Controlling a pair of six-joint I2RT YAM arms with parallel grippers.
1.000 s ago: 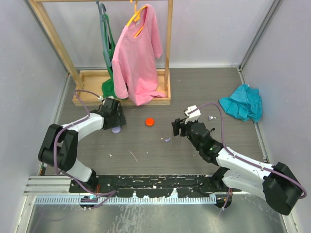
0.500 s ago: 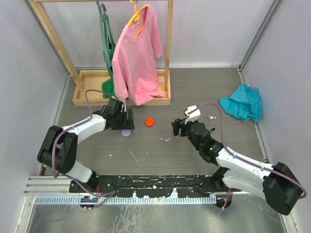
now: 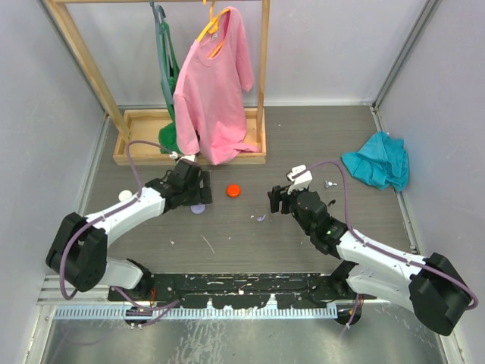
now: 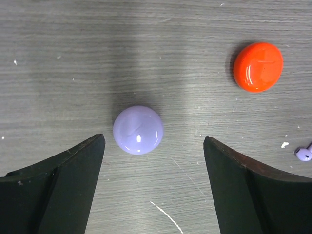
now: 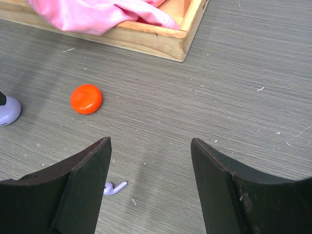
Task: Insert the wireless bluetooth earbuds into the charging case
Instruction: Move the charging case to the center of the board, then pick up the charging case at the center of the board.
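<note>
The lilac earbud (image 5: 114, 187) lies loose on the counter (image 5: 243, 97), about five o'clock from the red case (image 5: 86, 99) and just ahead of the right gripper (image 5: 149, 146), whose jaws stand apart and empty. It looks tiny, light, hard and glossy, apt to skid, so a pinch across its bulb seems safer than one on the thin stem. The left gripper (image 4: 153, 146) hangs spread and empty over the lilac case (image 4: 138, 130).

We see one lilac earbud (image 4: 303, 153) lying on its side, bulb and short stem flat, touching nothing. The glossy lilac round case (image 4: 138, 130) sits closed, well apart from it. The closed orange-red round case (image 4: 258, 66) lies nearer the earbud.
</note>
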